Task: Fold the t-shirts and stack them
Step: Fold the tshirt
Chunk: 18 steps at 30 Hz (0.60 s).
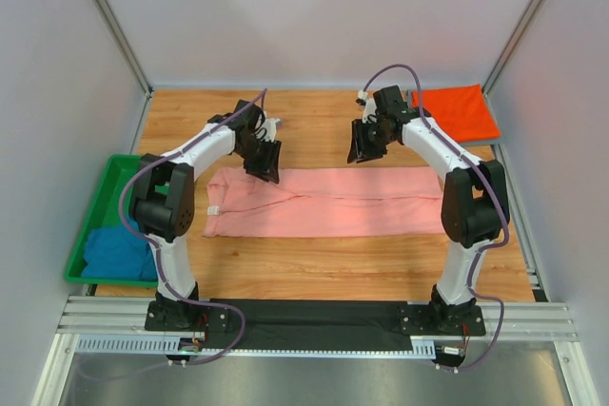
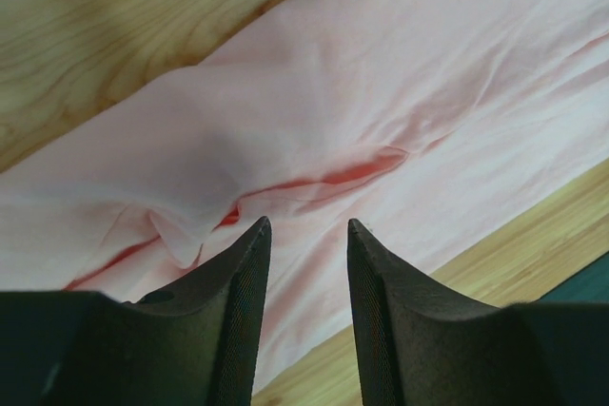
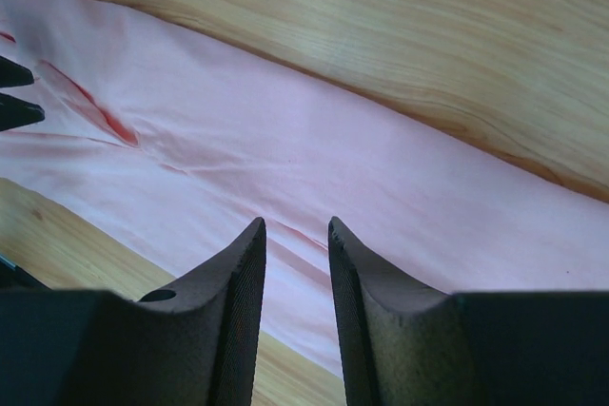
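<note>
Nearest, on the left: green bin (image 1: 95,199) at the table edge beside the left arm base, with the teal-blue tee (image 1: 116,252) bunched in its near end, unfolded and out of the work area. Mid-table, the salmon-pink tee (image 1: 324,202) lies flat as a long band running left to right. It looks already folded lengthwise, with a rumple and a seam ridge near its left end. The left gripper (image 2: 304,225) hovers over that rumpled end, fingers apart, nothing between them. The right gripper (image 3: 297,223) hovers over the band's far edge, middle-right, with a narrower gap, also empty. My read: both are off the cloth so the band lies settled, and a crosswise fold probably comes next, needing a pinch at one end. The rumple could get carried into that fold. In the far right corner the orange-red tee (image 1: 457,111) sits folded flat, well apart from the pink one, and is likely the stack base. The wooden table (image 1: 314,263) between them is bare. The right arm's forearm runs just beside the orange tee and could crowd a placement there. The grey tee is not in view.
</note>
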Each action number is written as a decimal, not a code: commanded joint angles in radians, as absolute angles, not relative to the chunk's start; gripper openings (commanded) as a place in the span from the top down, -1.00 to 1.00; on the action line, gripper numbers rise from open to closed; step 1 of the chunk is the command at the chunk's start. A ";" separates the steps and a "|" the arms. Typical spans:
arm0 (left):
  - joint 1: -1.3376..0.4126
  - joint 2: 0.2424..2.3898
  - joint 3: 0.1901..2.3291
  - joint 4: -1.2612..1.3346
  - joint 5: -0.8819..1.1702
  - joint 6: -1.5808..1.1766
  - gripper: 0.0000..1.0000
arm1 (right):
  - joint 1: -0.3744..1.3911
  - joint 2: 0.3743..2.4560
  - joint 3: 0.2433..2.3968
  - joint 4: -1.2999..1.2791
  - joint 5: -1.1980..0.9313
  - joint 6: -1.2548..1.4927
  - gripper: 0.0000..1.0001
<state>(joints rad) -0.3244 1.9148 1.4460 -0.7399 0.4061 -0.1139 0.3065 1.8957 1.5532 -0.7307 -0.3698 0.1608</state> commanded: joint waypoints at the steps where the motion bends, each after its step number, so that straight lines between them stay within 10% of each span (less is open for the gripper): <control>1: -0.327 1.945 1.503 -0.721 0.361 -0.063 0.10 | 0.311 1.832 1.537 -0.689 -0.394 0.160 0.31; 18: -0.224 1.864 1.585 -0.863 0.184 -0.231 0.08 | 0.458 1.972 1.652 -0.578 -0.477 0.170 0.10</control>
